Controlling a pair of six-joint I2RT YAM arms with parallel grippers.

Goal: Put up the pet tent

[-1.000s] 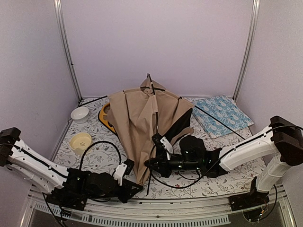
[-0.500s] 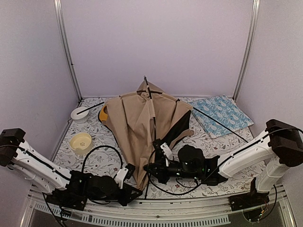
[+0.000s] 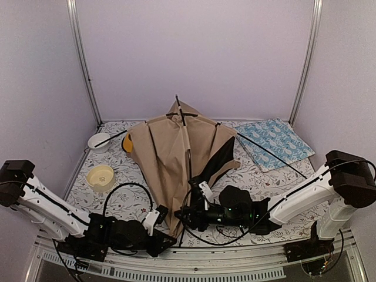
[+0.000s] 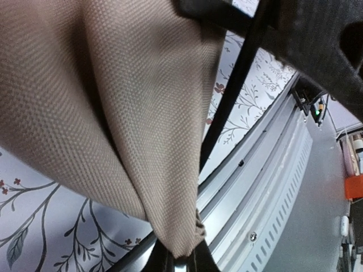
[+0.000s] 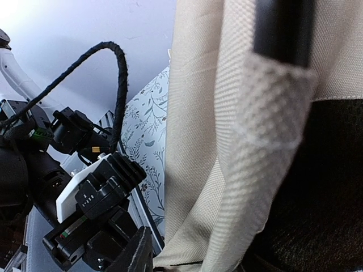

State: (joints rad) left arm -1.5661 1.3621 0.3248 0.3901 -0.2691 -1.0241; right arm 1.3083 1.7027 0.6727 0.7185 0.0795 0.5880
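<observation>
- Pet tent is in the middle of the table, half raised. The tan canvas hangs in loose folds from a peak at the back.
- Thin black poles cross at the peak. One runs down the front of the canvas, and another sticks out right and ends on the table near the cushion.
- The black inner lining shows at the tent's right side, where the canvas opens.
- The tent's lowest corner comes to the near edge of the table, between the two arms.
- Left gripper is low at the near edge, clenched on that bottom corner. In the left wrist view the canvas narrows to a tip pinched at the bottom of the frame, with a pole running beside it.
- Right gripper is lying low, right against the tent's front lower edge by the pole. The right wrist view is filled with canvas and a pole end in a fabric sleeve. I can't tell if the fingers are released or gripping.
- Blue patterned cushion lies flat at back right, apart from the tent.
- Yellow feeder is mostly hidden behind the tent's left side.
- White bowl is at back left, with a pole tip over it. A cream bowl sits nearer, left of the tent.
- Black cable loops up in the air above the left arm.
</observation>
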